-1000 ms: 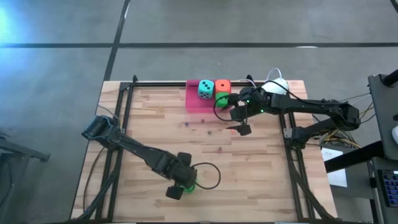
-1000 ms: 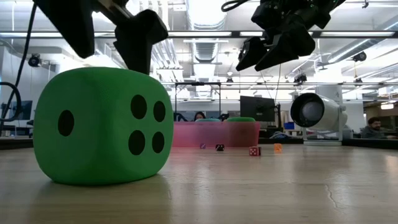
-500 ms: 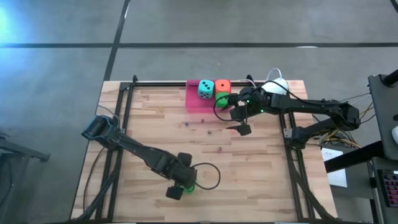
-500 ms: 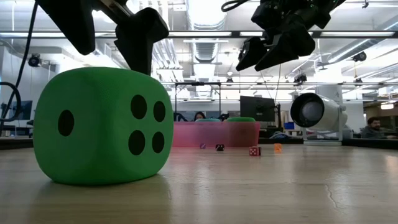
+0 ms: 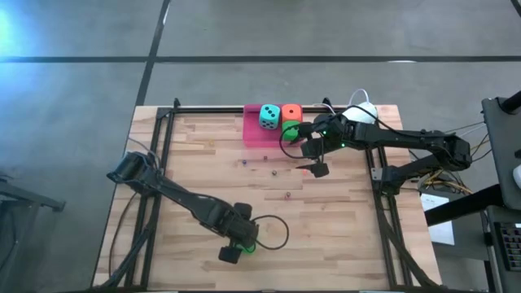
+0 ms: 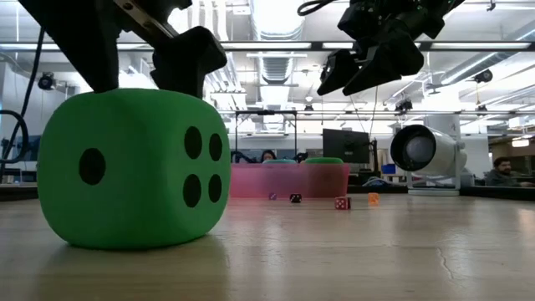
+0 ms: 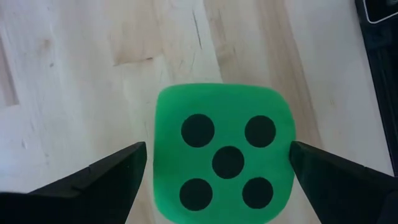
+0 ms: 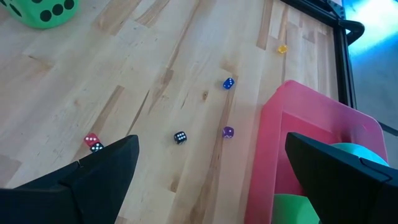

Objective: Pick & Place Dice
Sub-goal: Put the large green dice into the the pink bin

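Left side of the table: I had the left gripper [image 5: 237, 246] poised directly over a bright green die [image 7: 222, 159] near the table's front edge, jaws spread wide, one finger [image 7: 102, 180] to either side of the cube. In the left wrist view the die showed five pips on top and I could see a gap only between the left finger and the cube's side; whether either pad touched lower down I could not tell. In the low view this die [image 6: 132, 169] sat flat on the wooden table [image 5: 195, 155].

Centre: several tiny dice [image 8: 180, 137] lay scattered on the bare wood between the two arms, well apart from the green die.

Back of the table: a pink tray [image 5: 252, 134] held the teal die [image 5: 269, 116], the orange die [image 5: 291, 111] and the second green die [image 5: 290, 128], packed close together.

Right side: I held the right gripper [image 5: 314, 158] raised above the table just beside the tray, its jaws also wide apart and holding nothing. A white camera-like device [image 6: 426, 150] stood at the far right corner.
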`<state>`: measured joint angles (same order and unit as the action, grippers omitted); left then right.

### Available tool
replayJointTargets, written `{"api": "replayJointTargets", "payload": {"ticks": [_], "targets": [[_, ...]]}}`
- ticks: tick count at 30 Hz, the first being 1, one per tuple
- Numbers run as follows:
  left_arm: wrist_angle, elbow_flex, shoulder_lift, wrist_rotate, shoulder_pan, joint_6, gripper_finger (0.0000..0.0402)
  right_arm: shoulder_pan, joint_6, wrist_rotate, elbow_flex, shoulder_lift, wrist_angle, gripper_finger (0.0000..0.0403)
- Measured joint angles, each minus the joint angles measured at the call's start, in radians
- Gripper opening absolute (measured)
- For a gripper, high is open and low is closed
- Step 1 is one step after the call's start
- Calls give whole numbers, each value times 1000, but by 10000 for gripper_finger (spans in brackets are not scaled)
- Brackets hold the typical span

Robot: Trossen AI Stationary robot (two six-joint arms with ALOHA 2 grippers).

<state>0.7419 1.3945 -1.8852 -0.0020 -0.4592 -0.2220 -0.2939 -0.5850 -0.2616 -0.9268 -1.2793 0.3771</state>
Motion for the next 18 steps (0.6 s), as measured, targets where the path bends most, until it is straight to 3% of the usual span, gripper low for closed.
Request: {"api": "replayJointTargets", "payload": {"ticks": [9,18], "targets": [[8,3,1,-11,3,-15,400,0,1,0,0,0,0,400],[143,72,-12,-99,-28,-30,400,0,0,0,0,0,0,400]]}}
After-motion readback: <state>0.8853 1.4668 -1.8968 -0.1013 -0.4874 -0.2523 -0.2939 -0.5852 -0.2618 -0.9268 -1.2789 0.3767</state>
